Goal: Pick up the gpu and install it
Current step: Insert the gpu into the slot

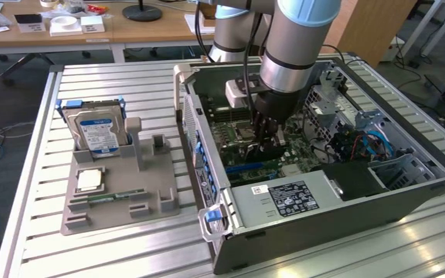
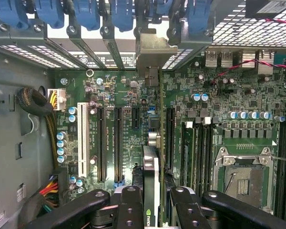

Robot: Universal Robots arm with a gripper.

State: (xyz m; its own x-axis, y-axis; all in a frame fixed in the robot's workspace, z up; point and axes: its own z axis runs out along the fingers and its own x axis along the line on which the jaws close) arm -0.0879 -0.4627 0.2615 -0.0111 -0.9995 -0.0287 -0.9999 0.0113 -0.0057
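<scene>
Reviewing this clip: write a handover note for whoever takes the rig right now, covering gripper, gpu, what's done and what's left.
Hold: the gripper is shut on the gpu, down inside the open computer case.
Position: the gpu is edge-on over the motherboard, its bracket toward the rear slot openings.
Done: gpu picked up and brought into the case.
Left: seating in a slot cannot be confirmed; gpu not released.

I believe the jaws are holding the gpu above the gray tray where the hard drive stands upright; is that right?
Not quite: the jaws hold the gpu inside the open computer case, over the motherboard, as the wrist view shows. The hard drive does stand upright in the gray tray.
</scene>
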